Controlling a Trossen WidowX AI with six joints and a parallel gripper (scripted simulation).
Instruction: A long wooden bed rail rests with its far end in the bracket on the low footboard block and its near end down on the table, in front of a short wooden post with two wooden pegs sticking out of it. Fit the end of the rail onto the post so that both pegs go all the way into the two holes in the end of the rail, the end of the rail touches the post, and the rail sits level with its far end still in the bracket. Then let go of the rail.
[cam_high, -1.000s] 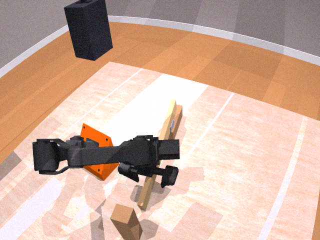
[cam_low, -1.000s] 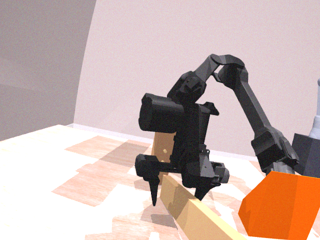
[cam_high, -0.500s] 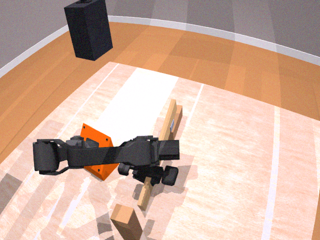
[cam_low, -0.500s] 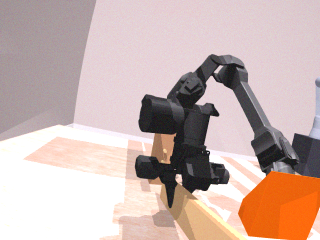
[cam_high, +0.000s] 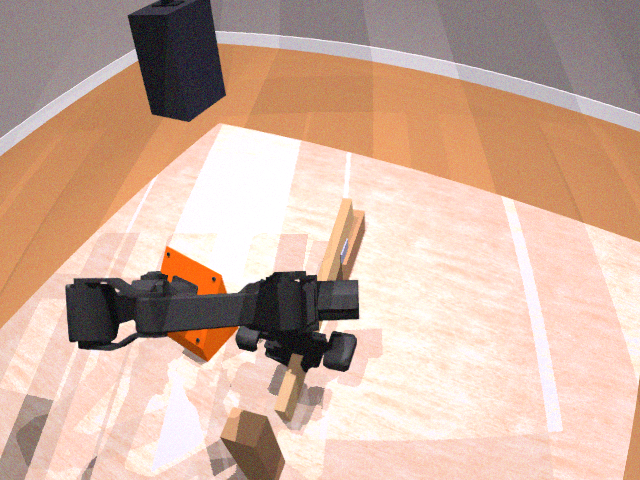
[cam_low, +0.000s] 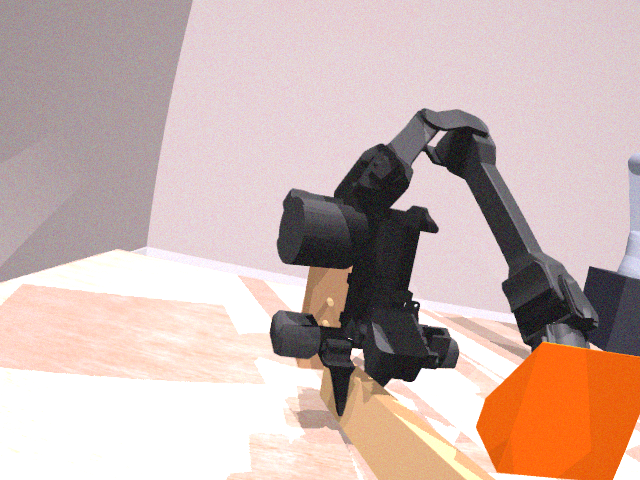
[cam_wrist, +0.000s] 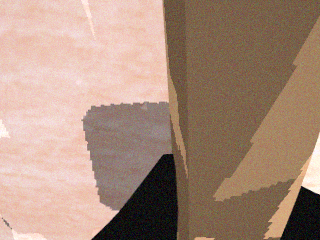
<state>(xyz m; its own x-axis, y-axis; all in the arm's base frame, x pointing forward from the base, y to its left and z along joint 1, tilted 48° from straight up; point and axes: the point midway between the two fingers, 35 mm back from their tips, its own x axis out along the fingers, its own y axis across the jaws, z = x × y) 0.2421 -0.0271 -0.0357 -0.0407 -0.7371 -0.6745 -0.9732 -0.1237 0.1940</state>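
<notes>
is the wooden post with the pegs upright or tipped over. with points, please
Upright: the exterior view shows the wooden post (cam_high: 263, 449) (cam_low: 324, 286) standing tall, its pegs (cam_low: 329, 301) sticking out sideways.

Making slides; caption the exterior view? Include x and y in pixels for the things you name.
Gripper (cam_low: 345, 382) shut on the wooden rail (cam_low: 408, 439), pegged post (cam_low: 325, 286) behind.
</notes>
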